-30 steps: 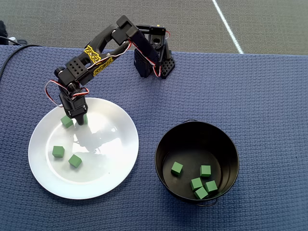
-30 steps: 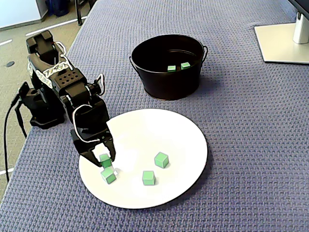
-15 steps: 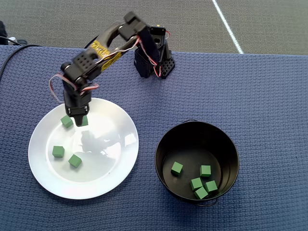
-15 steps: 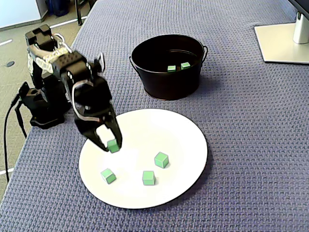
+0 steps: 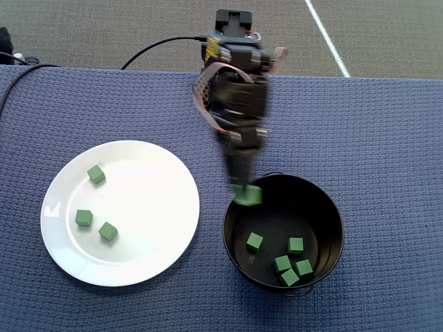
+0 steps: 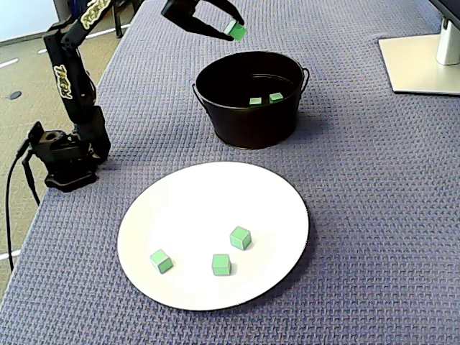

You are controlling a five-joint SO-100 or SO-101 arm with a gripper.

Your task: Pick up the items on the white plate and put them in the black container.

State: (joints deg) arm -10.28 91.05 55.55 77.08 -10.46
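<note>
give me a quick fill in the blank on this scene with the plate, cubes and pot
1. The round glossy white plate holds ____ small green cubes.
2. The gripper is shut on a ____ cube.
3. That held cube hangs above the round black metal ____.
4. Inside the pot lie ____ green cubes in the overhead view.

Missing words: three; green; pot; five

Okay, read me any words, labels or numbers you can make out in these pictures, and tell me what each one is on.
Yellow lettering on the black arm in the fixed view: too small and angled to read.
Same yellow marking higher on the arm near the picture's top edge: also unreadable.
The green cubes, white plate and black container: no text.
</note>
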